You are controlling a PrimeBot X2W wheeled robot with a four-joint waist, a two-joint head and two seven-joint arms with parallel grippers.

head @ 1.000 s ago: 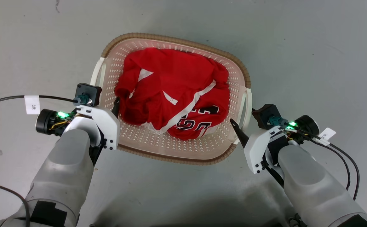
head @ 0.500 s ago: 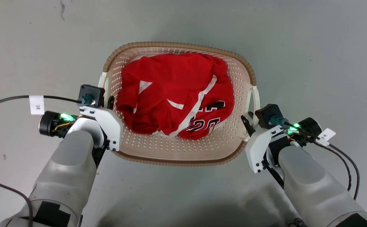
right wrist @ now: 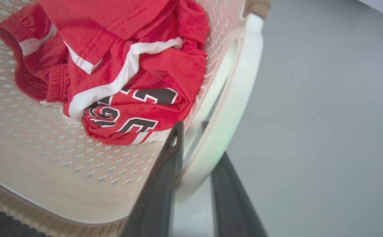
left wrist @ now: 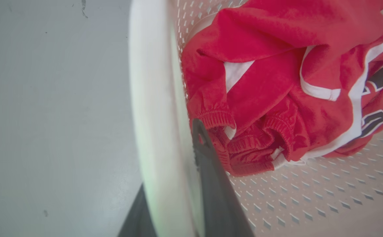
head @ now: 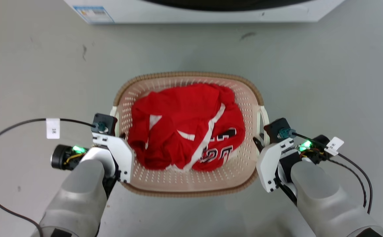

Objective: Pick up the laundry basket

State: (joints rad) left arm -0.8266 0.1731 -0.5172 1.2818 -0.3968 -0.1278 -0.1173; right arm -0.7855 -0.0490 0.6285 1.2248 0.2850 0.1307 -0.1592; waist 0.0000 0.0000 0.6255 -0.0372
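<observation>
**A:** Where is the laundry basket (head: 191, 75)?

**B:** Between my forearms, over the grey floor (head: 46, 65), a little short of the white machine (head: 211, 13). I can't tell whether its base is clear of the floor.

**A:** And your hands?

**B:** My left hand (head: 120, 136) is closed on the left handle (left wrist: 148, 98), one finger inside against the wall and one outside. My right hand (head: 260, 141) grips the right handle (right wrist: 244, 85) likewise. Neither has anything else.

**A:** How would you lift it well?

**B:** Both arms up together, at one pace, rim level. I judge those handles thin and smooth, so a tilt could let them slide along my fingers. The red jersey (head: 184, 131) is bunched near the middle and should hardly upset the balance.

**A:** Describe the basket.

**B:** Cream perforated plastic, a rounded rectangle, with a brown woven-look rim and a white handle on each short side.
</observation>
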